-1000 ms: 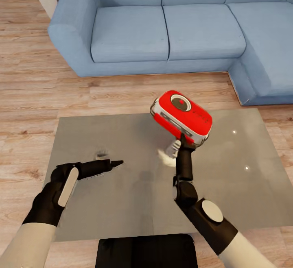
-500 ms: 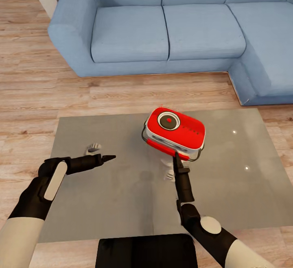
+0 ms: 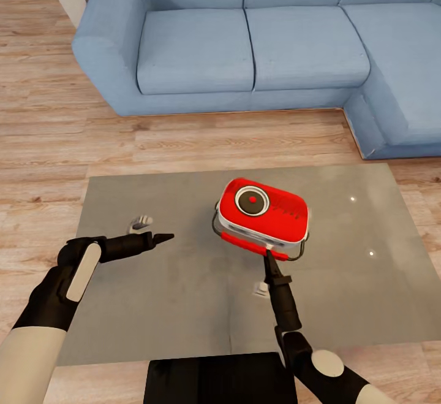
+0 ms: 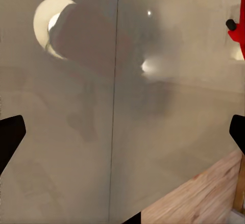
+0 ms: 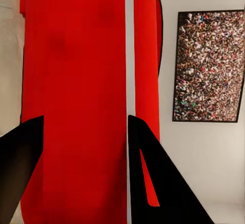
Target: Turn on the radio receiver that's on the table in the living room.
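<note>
The radio receiver [image 3: 263, 214], a red box with a white band, a dark round dial and a wire handle, is held face up above the middle of the glossy grey table [image 3: 153, 306]. My right gripper [image 3: 268, 258] reaches its near edge from below. In the right wrist view the red body [image 5: 76, 81] sits between the two black fingers of the right gripper [image 5: 86, 119], which is shut on it. My left gripper [image 3: 160, 239] hovers over the table's left part, apart from the radio. In the left wrist view the left gripper [image 4: 122, 132] is open over the bare tabletop, with a red sliver of the radio [image 4: 239, 25] at the edge.
A light-blue L-shaped sofa [image 3: 245, 42] stands beyond the table, with its corner section at the right. Wooden floor [image 3: 49, 146] surrounds the table. My dark base [image 3: 220, 379] is at the table's near edge. A crowd picture [image 5: 209, 66] shows in the right wrist view.
The radio, held raised and tilted a second ago, has come back towards me with my right gripper, still above the tabletop. My left arm shifted slightly left, then stayed still.
</note>
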{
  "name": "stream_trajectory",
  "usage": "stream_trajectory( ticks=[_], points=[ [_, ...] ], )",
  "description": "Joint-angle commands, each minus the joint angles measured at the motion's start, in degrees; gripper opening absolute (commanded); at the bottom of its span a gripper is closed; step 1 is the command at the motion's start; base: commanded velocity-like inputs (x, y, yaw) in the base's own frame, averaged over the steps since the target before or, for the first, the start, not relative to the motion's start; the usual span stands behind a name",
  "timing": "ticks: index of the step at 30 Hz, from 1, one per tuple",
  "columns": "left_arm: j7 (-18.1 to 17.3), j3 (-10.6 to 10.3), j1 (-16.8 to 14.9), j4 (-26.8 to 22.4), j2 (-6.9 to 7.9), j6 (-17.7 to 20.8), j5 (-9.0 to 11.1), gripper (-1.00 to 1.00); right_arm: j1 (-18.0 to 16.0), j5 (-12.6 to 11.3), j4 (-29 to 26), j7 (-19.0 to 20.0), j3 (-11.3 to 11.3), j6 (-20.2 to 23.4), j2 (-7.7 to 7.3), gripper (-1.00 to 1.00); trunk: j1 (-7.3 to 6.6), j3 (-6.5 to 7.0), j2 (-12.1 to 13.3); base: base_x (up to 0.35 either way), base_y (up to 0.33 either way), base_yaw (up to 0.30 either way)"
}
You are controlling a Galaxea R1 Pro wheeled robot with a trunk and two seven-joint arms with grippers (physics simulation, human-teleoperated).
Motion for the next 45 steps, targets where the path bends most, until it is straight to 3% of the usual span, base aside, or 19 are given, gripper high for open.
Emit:
stream_trajectory(
  ticks=[1, 17, 24, 26, 31, 45],
  points=[
    [0.0, 0.0, 0.0, 0.0, -0.01, 0.0, 0.0, 1.00, 0.0, 0.1, -0.1, 0.0, 0.2, 0.1, -0.07, -1.00, 0.00, 0.00, 0.0, 0.000, 0.000, 0.000],
    [0.4, -0.1, 0.0, 0.1, 0.01, 1.2, -0.6, 1.00, 0.1, 0.1, -0.1, -0.1, 1.8, -0.6, -0.33, -1.00, 0.00, 0.00, 0.0, 0.000, 0.000, 0.000],
    [0.3, 0.0, 0.0, -0.3, -0.02, 2.3, -0.8, 1.00, 0.1, -0.2, -0.1, 0.2, 5.0, -0.5, -0.34, -1.00, 0.00, 0.00, 0.0, 0.000, 0.000, 0.000],
    [0.4, 0.0, 0.7, -0.5, 0.57, 2.3, -1.4, 1.00, 0.3, 0.1, 0.7, 0.1, 5.7, -0.7, -0.05, -1.00, 0.00, 0.00, 0.0, 0.000, 0.000, 0.000],
    [0.3, 0.0, 0.8, -0.5, 0.63, 2.5, -1.3, 1.00, 0.4, 0.4, 1.5, 0.4, 4.9, -0.6, -0.14, -1.00, 0.00, 0.00, 0.0, 0.000, 0.000, 0.000],
    [0.2, 0.1, 0.9, -0.5, 0.55, 2.7, -1.1, 1.00, 2.6, 0.5, 1.7, 0.5, 6.0, 0.6, -0.32, -1.00, 0.00, 0.00, 0.0, 0.000, 0.000, 0.000]
  ],
)
